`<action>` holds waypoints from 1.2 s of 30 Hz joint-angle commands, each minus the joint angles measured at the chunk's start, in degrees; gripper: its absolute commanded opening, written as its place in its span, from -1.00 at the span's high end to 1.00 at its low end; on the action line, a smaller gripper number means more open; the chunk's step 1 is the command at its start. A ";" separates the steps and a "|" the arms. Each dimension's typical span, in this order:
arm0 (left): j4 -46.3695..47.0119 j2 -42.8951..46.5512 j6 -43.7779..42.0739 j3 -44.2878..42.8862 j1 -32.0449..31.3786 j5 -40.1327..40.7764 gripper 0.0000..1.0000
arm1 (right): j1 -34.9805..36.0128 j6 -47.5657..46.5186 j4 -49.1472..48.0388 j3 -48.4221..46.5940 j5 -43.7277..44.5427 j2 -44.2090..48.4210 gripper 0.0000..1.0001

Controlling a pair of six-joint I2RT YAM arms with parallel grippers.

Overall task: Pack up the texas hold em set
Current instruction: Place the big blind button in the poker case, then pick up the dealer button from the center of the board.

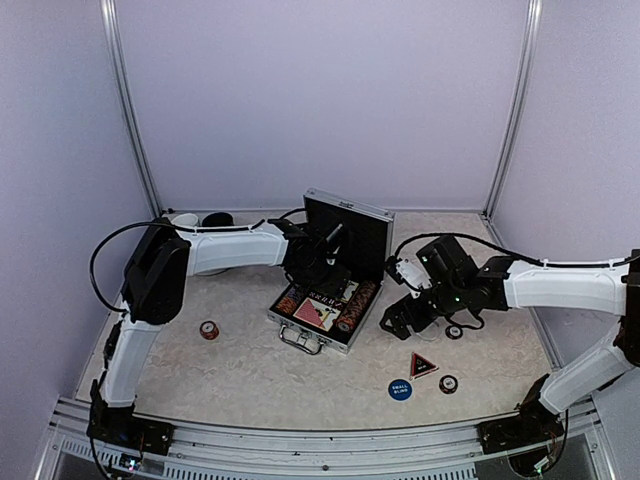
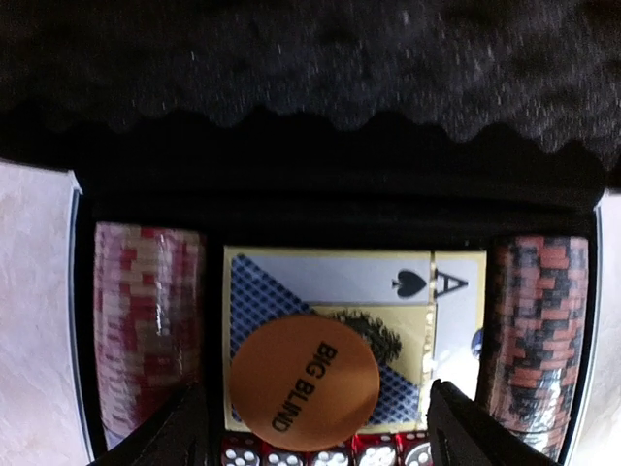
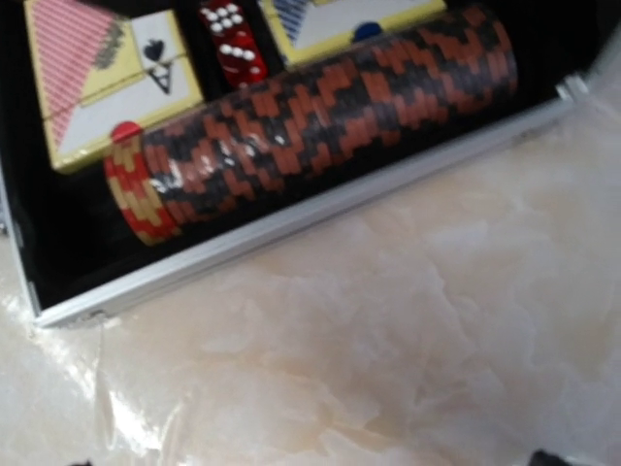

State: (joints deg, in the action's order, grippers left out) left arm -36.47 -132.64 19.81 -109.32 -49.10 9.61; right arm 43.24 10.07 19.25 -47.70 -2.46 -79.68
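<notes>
Pale marbled tabletop, lavender walls: the open case (image 1: 325,340) sits centre. The left gripper (image 2: 316,419) hangs inside it, jaws apart, with the BIG BLIND button (image 2: 304,382) lying loose on a card deck (image 2: 291,282) between them. The right gripper (image 1: 398,318), seemingly spread wide and empty, waits beside the case. A careless lift could flick the button off; perched there, it might block the lid (image 1: 350,235).

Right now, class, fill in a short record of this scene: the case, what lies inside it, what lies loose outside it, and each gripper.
case: open, lid standing up
inside: chip rows, card decks, dice, orange button lying on a deck
loose on the table: blue button, triangle marker, three small round pieces
left gripper: open, above the orange button
right gripper: open, beside the case's right edge
</notes>
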 commanded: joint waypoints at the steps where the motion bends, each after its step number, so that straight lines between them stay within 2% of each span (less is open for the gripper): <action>1: 2.02 6.24 -0.05 4.74 -1.30 2.01 -0.62 | -2.60 2.97 2.61 0.77 2.63 0.14 -0.94; 9: 5.68 17.56 0.71 14.14 -4.34 3.58 -0.78 | -8.57 4.91 5.47 0.93 6.88 -0.33 -0.98; 18: 10.74 27.24 1.71 24.20 -5.80 5.90 -0.80 | -11.11 3.25 7.32 0.12 5.62 -6.80 -0.98; 25: 10.97 28.65 1.31 24.94 -5.85 7.13 -0.80 | -12.40 1.37 7.57 -0.66 2.92 -10.06 -0.89; 36: 9.31 27.24 0.61 23.80 -6.39 8.57 -0.80 | -13.10 1.64 8.33 -0.67 -1.75 -12.47 -0.57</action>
State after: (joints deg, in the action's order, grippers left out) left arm -27.05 -105.78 20.93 -84.55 -55.16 16.60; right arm 30.70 11.49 26.74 -47.77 -1.54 -90.96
